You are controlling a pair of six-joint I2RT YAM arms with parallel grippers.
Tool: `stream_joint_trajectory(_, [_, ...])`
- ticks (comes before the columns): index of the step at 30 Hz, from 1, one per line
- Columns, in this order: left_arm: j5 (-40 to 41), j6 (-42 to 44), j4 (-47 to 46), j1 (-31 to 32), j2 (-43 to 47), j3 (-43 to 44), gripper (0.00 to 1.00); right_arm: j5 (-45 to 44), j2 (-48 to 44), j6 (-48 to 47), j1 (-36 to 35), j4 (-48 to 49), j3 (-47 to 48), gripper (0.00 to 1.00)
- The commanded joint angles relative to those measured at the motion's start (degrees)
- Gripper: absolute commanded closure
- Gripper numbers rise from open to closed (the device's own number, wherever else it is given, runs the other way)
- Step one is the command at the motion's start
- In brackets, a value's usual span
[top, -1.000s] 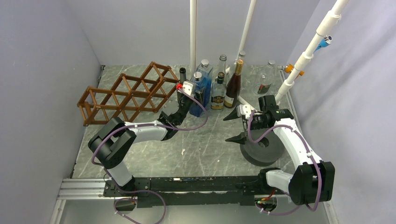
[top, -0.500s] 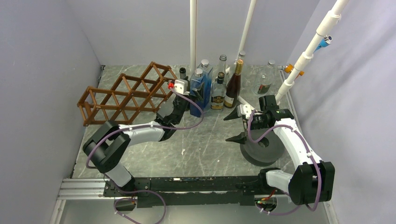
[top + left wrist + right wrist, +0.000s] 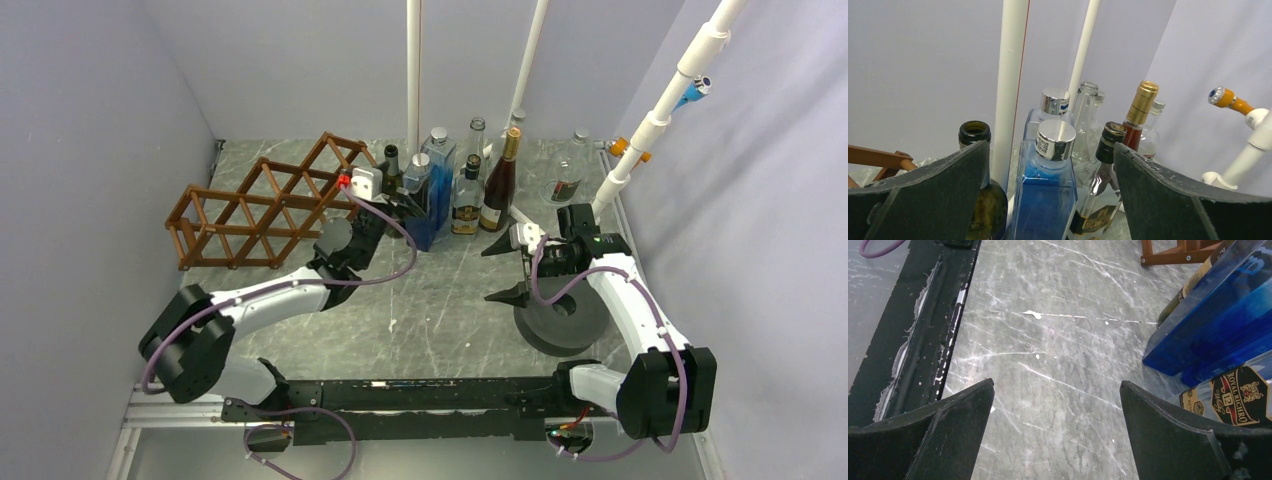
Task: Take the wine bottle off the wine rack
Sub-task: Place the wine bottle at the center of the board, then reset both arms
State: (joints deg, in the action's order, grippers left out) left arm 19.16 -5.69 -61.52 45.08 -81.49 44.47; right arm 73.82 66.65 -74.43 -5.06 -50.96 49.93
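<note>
Two grippers in view, both at full spread, neither clamping anything.

L arm: I see the left gripper (image 3: 1050, 147) stretched fwd toward the bottle group at the rear of the table (image 3: 420, 310), jaws wide. In the L wrist view a square blue bottle (image 3: 1045, 200) w/ silver cap stands in the gap between the fingers (image 3: 923, 195), clear of both.

Wine bottle (image 3: 974, 134): dark green glass, mouth uncorked, upright on the table. It is off the wine rack (image 3: 270, 205), just beside the rack's right end and just left of the blue bottle. The finger at the left of the wrist view overlaps its shoulder; I cannot tell whether they touch.

R arm: right gripper (image 3: 495, 273) hovers over bare table, fingers wide, nothing between them, well apart from the wine bottle. Its wrist view shows the blue bottle's base, a labelled bottle (image 3: 1243, 390) at the right edge and a rack foot at the top. A grey disc (image 3: 565, 320) lies on the table beneath the R arm.

Rest of group, right of the blue bottle: clear glass bottles and a gold-capped bottle (image 3: 503, 180) of dark red, all upright.
</note>
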Motion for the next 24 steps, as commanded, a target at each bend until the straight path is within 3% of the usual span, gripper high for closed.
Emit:
stream_joint_trajectory(1, [-2.89,-3.04,12.09,0.01,6.76,0.88,0.01,1.32,-1.32,-2.3,0.84,0.51,-0.1,0.0])
stream_joint_trajectory(15, [-8.49,-1.49,55.33,-0.31,23.57,8.29,0.0,-1.42,-5.6,-0.55,5.67,-0.22,0.74,0.0])
stream_joint_trajectory(18, [-10.62,1.43,60.79,-1.25,26.16,10.02,0.01,-4.36,-8.26,2.03,7.66,-0.8,1.91,0.0])
stream_joint_trajectory(24, [-21.03,-1.94,75.15,-12.5,28.93,16.65,0.0,-15.12,-12.96,16.88,10.73,-2.18,6.17,0.0])
